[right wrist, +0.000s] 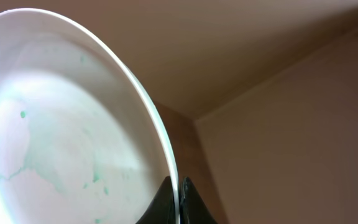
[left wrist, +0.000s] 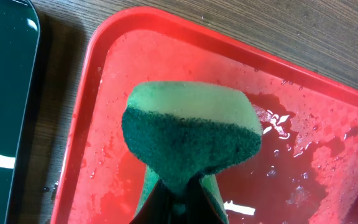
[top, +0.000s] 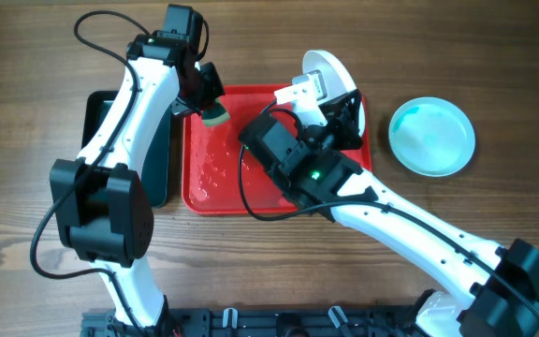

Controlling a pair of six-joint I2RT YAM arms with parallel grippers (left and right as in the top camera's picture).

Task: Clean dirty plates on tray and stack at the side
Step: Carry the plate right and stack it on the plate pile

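The red tray [top: 215, 183] is wet; above it the left gripper [left wrist: 178, 204] pinches the green sponge [left wrist: 191, 127]; farther off, the right gripper [right wrist: 178, 198] pinches the white plate [right wrist: 61, 124] by its rim, tipped up; it looks smeared, so I would rub gently and hold tight.

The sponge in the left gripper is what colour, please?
The sponge is light green with a dark green scouring face, clearest in left wrist view.

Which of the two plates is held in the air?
The white plate, held on edge by the right gripper; the turquoise plate lies flat on the table.
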